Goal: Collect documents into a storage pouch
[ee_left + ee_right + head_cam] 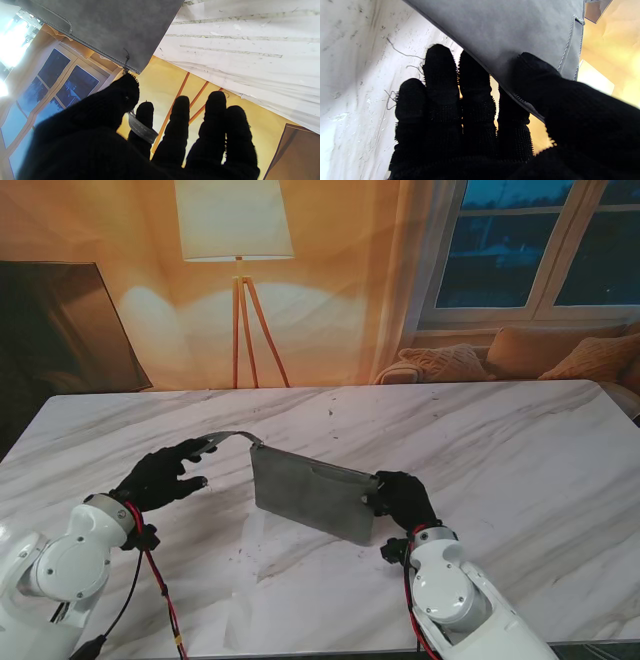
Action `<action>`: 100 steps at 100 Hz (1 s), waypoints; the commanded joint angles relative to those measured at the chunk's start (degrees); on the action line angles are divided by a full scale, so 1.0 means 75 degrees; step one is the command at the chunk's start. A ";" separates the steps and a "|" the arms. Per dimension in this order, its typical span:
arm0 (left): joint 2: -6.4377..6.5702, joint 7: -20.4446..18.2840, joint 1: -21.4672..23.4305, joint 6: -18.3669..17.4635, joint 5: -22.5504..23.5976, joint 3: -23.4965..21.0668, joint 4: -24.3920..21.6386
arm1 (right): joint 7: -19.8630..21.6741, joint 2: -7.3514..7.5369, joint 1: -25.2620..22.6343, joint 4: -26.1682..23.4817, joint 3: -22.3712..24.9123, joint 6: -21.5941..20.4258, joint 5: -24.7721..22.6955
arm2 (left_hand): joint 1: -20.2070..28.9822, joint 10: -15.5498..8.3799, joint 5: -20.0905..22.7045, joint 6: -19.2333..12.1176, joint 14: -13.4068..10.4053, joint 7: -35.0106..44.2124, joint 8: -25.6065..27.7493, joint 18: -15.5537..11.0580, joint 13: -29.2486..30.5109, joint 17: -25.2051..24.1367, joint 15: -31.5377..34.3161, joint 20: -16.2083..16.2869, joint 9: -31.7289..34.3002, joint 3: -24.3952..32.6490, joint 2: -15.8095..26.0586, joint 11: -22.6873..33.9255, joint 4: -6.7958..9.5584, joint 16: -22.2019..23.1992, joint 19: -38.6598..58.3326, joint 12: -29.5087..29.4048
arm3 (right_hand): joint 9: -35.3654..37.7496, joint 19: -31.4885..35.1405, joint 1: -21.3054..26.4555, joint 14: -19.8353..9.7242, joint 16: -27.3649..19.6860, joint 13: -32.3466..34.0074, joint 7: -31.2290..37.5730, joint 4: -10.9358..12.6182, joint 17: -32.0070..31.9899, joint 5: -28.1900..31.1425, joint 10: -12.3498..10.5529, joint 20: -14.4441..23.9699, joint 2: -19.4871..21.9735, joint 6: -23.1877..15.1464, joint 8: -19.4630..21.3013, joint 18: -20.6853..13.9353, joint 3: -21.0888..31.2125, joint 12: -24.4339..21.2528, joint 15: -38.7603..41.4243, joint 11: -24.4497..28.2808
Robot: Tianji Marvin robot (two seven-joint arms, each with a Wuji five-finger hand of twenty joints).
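Right hand: the right hand (403,498) is closed on the right end of the grey felt pouch (312,495); in its wrist view the thumb (532,72) presses one face and the fingers (440,82) lie behind the other.
Left hand: the left hand (165,475) is open with a narrow grey strap (141,128) lying loosely over the forefinger, the thumb apart, the other fingers spread and loose; the strap runs to the pouch's far left corner.
Pouch: it stands on edge at the middle of the table, tilted, between the two hands, nearer the right one.
Documents: none can be made out in any view, neither on the table nor inside the pouch.
Step in hand: by my judgement, opening or steadying the pouch so it can take papers.
Doing it well: keep the right grip firm near the edge, draw the strap gently away so the mouth parts without tipping the pouch flat.
Surface: a white marble table (520,470) with grey veins, faintly scuffed.
Room: a floor lamp (237,240) glows on a warm wall beyond; a dark window (540,250) and cushions sit far right.
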 commanded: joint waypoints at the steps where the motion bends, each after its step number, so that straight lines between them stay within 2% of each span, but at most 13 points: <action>1: -0.0054 0.0017 0.0064 -0.0068 0.0062 0.0007 -0.0101 | 0.0095 -0.0016 -0.0019 -0.0002 -0.0018 0.0029 -0.0006 | -0.0098 -0.0167 -0.0395 0.0091 -0.0216 -0.0593 -0.0407 -0.0284 -0.0102 -0.0040 0.0205 0.0095 -0.0276 0.0087 -0.0162 0.0097 0.0123 0.0194 0.0035 0.0091 | 0.0266 -0.0048 0.0240 -0.0103 0.0038 -0.0030 0.0829 0.0260 -0.0058 0.0631 -0.0074 -0.0068 0.0343 -0.0604 0.0177 -0.0377 0.0704 0.0099 -0.0043 0.0088; 7: -0.0062 0.0085 0.0088 -0.0132 0.0109 -0.0005 -0.0114 | 0.0095 -0.0016 -0.0019 -0.0001 -0.0018 0.0028 -0.0010 | -0.0089 -0.0156 -0.0381 -0.0127 -0.0196 -0.0815 -0.0578 -0.0288 -0.0159 -0.0047 0.0202 0.0119 -0.0358 0.0028 -0.0119 0.0060 0.0128 0.0215 0.0033 0.0070 | 0.0264 -0.0050 0.0237 -0.0103 0.0037 -0.0030 0.0830 0.0260 -0.0058 0.0630 -0.0093 -0.0072 0.0349 -0.0604 0.0176 -0.0379 0.0699 0.0101 -0.0045 0.0086; 24: -0.0075 0.0183 0.0136 -0.0368 0.0086 -0.0042 -0.0146 | 0.0097 -0.0018 -0.0017 -0.0001 -0.0029 0.0030 -0.0001 | 0.0151 0.0006 0.0335 -0.0724 -0.0193 -0.1179 -0.0800 -0.0280 -0.0596 -0.0174 -0.0390 0.0037 -0.0907 0.0152 -0.0115 -0.0457 0.0140 -0.0130 -0.0223 -0.0280 | 0.0260 -0.0053 0.0234 -0.0109 0.0037 -0.0036 0.0827 0.0262 -0.0054 0.0623 -0.0109 -0.0087 0.0362 -0.0623 0.0176 -0.0383 0.0685 0.0106 -0.0046 0.0083; 29: -0.0077 0.0184 0.0140 -0.0422 0.0031 -0.0045 -0.0160 | 0.0100 -0.0018 -0.0016 -0.0001 -0.0035 0.0034 0.0005 | 0.0214 0.0019 0.0691 -0.0702 -0.0227 -0.1167 -0.0830 -0.0292 -0.0700 -0.0213 -0.0555 0.0014 -0.0917 0.0232 -0.0144 -0.0506 0.0133 -0.0236 -0.0302 -0.0341 | 0.0255 -0.0053 0.0231 -0.0113 0.0036 -0.0039 0.0827 0.0261 -0.0054 0.0623 -0.0105 -0.0090 0.0365 -0.0623 0.0176 -0.0384 0.0681 0.0109 -0.0047 0.0081; 35: -0.0070 0.0146 0.0154 -0.0420 0.0007 -0.0044 -0.0213 | 0.0105 -0.0019 -0.0016 -0.0003 -0.0042 0.0040 0.0014 | 0.0149 -0.0030 0.1150 -0.0414 -0.0384 -0.0881 -0.0700 -0.0343 -0.0847 -0.0269 -0.0718 -0.0004 -0.1030 0.0267 -0.0215 -0.0559 0.0100 -0.0328 -0.0392 -0.0385 | 0.0254 -0.0056 0.0227 -0.0112 0.0036 -0.0040 0.0828 0.0261 -0.0059 0.0622 -0.0097 -0.0094 0.0373 -0.0624 0.0177 -0.0389 0.0674 0.0114 -0.0048 0.0085; 42: -0.0046 0.0045 0.0155 -0.0462 0.0048 -0.0048 -0.0258 | 0.0115 -0.0018 -0.0016 -0.0006 -0.0050 0.0045 0.0023 | 0.0035 -0.0107 0.0739 -0.0276 -0.0448 -0.0099 -0.0159 -0.0388 -0.0897 -0.0300 -0.0775 0.0026 -0.1102 0.0243 -0.0252 -0.0451 0.0082 -0.0322 -0.0464 -0.0277 | 0.0249 -0.0058 0.0225 -0.0119 0.0035 -0.0047 0.0828 0.0262 -0.0062 0.0619 -0.0122 -0.0100 0.0389 -0.0652 0.0185 -0.0392 0.0664 0.0123 -0.0052 0.0087; 48: -0.0036 -0.0003 0.0145 -0.0513 0.0053 -0.0031 -0.0278 | 0.0124 -0.0017 -0.0012 0.0002 -0.0058 0.0045 0.0025 | 0.0085 -0.0090 0.0283 -0.0519 -0.0358 0.0320 0.0203 -0.0389 -0.0957 -0.0344 -0.0862 0.0017 -0.1153 0.0290 -0.0257 -0.0448 0.0099 -0.0355 -0.0567 -0.0243 | 0.0239 -0.0060 0.0210 -0.0131 0.0034 -0.0060 0.0835 0.0263 -0.0066 0.0612 -0.0127 -0.0107 0.0428 -0.0708 0.0214 -0.0412 0.0644 0.0130 -0.0055 0.0087; 53: -0.0034 -0.0006 0.0130 -0.0572 0.0035 -0.0005 -0.0285 | 0.0130 -0.0017 -0.0008 0.0008 -0.0063 0.0049 0.0027 | 0.0171 0.0000 0.0306 -0.0642 -0.0189 0.0414 0.0269 -0.0236 -0.0953 -0.0332 -0.0987 -0.0015 -0.1121 0.0371 -0.0272 -0.0470 0.0105 -0.0440 -0.0667 -0.0254 | 0.0217 -0.0064 0.0203 -0.0146 0.0036 -0.0082 0.0838 0.0264 -0.0083 0.0607 -0.0152 -0.0112 0.0470 -0.0722 0.0245 -0.0423 0.0620 0.0148 -0.0056 0.0095; 61: -0.0035 -0.0039 0.0126 -0.0576 -0.0077 0.0052 -0.0315 | 0.0132 -0.0019 -0.0007 0.0007 -0.0069 0.0067 0.0039 | 0.0262 0.0276 0.0172 -0.0781 0.0225 -0.0081 -0.0085 0.0167 -0.0733 -0.0083 -0.1214 -0.0173 -0.0963 0.0468 -0.0303 -0.0648 0.0107 -0.0741 -0.0944 -0.0430 | 0.0199 -0.0069 0.0213 -0.0144 0.0041 -0.0105 0.0825 0.0270 -0.0108 0.0613 -0.0158 -0.0117 0.0521 -0.0718 0.0260 -0.0437 0.0587 0.0160 -0.0048 0.0099; 66: -0.0036 -0.0080 0.0115 -0.0574 -0.0231 0.0092 -0.0324 | 0.0133 -0.0020 -0.0005 0.0009 -0.0073 0.0074 0.0040 | 0.0320 0.0391 0.0001 -0.0811 0.0323 -0.0515 -0.0419 0.0310 -0.0475 0.0130 -0.1132 -0.0227 -0.0734 0.0508 -0.0336 -0.0704 0.0104 -0.0822 -0.0912 -0.0577 | 0.0188 -0.0069 0.0220 -0.0144 0.0043 -0.0110 0.0819 0.0273 -0.0118 0.0607 -0.0160 -0.0118 0.0525 -0.0718 0.0269 -0.0440 0.0570 0.0167 -0.0043 0.0100; 77: -0.0037 -0.0137 0.0090 -0.0589 -0.0412 0.0156 -0.0315 | 0.0132 -0.0021 -0.0004 0.0011 -0.0078 0.0081 0.0037 | 0.0320 0.0549 -0.0273 -0.0998 0.0442 -0.1237 -0.0848 0.0416 -0.0219 0.0374 -0.0988 -0.0272 -0.0401 0.0510 -0.0351 -0.0685 0.0105 -0.0892 -0.0683 -0.0798 | 0.0161 -0.0066 0.0229 -0.0160 0.0048 -0.0128 0.0812 0.0284 -0.0129 0.0597 -0.0173 -0.0119 0.0565 -0.0729 0.0309 -0.0446 0.0529 0.0191 -0.0035 0.0109; 89: -0.0059 -0.0107 0.0087 -0.0626 -0.0640 0.0180 -0.0316 | 0.0124 -0.0023 -0.0001 0.0012 -0.0080 0.0088 0.0035 | 0.0357 0.0673 -0.0018 -0.1049 0.0515 -0.1431 -0.1008 0.0485 -0.0194 0.0447 -0.1005 -0.0348 -0.0240 0.0557 -0.0389 -0.0682 0.0104 -0.0974 -0.0625 -0.0937 | 0.0134 -0.0066 0.0240 -0.0163 0.0049 -0.0145 0.0804 0.0300 -0.0142 0.0596 -0.0183 -0.0122 0.0595 -0.0762 0.0372 -0.0445 0.0492 0.0218 -0.0032 0.0120; 100: -0.0074 -0.0072 0.0145 -0.0645 -0.0768 0.0160 -0.0405 | 0.0122 -0.0024 0.0004 0.0014 -0.0085 0.0094 0.0035 | 0.0340 0.0733 0.0123 -0.0967 0.0521 -0.1191 -0.0828 0.0453 -0.0517 0.0303 -0.1249 -0.0578 -0.0634 0.0572 -0.0406 -0.0906 0.0089 -0.1255 -0.0822 -0.1266 | 0.0126 -0.0068 0.0246 -0.0167 0.0048 -0.0152 0.0789 0.0307 -0.0147 0.0592 -0.0188 -0.0124 0.0616 -0.0763 0.0401 -0.0450 0.0473 0.0227 -0.0034 0.0124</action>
